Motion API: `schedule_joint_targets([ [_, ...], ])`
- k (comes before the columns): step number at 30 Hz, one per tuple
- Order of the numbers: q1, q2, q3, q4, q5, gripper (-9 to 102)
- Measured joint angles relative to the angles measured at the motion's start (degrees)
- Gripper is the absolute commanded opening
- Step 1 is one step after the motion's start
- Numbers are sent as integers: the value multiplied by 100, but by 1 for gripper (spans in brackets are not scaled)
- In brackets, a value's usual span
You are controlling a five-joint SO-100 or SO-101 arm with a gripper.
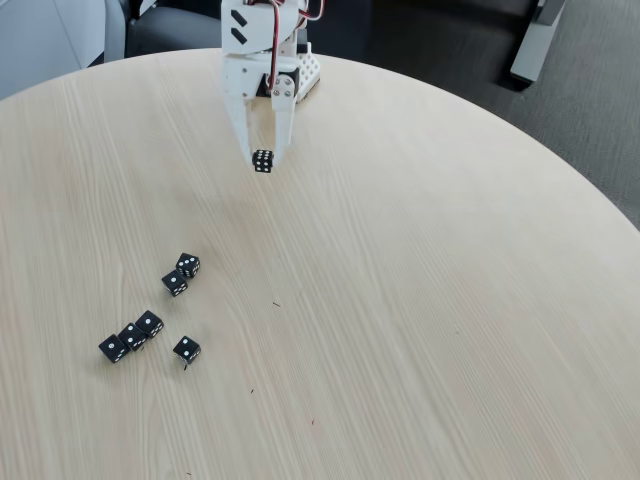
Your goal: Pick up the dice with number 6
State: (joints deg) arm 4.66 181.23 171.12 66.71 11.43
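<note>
- Nearest the camera, at about 8 o'clock on the round table (pixel 420 330), six black dice lie loose on the pale wood.
- Lowest of them is a lone die (pixel 186 348), standing a little apart from the rest.
- Just at its 9 to 10 o'clock sit three dice in a slanted row (pixel 132 336), touching or nearly so — few pips show on top of each.
- Farther up, toward 12 o'clock from the row, is a pair of dice (pixel 181 274), close together, corner to corner.
- Well apart from all these, near the table's 12 o'clock edge, the white arm (pixel 260 60) reaches down.
- Its gripper (pixel 262 161) points at the table, fingers clamped on the six die (pixel 262 160), which shows six white pips in two rows.
- Whether the six die hangs clear of the wood or touches it — I cannot tell.
- Beyond the table lies dark floor (pixel 450 40).
</note>
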Motion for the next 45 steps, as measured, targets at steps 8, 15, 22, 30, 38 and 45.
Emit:
schedule_joint_targets([
  [8, 0, 0, 0, 0, 0, 2],
  [15, -35, 0, 0, 0, 18, 2],
  [22, -18, 0, 0, 0, 53, 2],
  [30, -18, 0, 0, 0, 79, 2],
  [38, -18, 0, 0, 0, 281, 2],
  [45, -352, 0, 0, 0, 492, 2],
])
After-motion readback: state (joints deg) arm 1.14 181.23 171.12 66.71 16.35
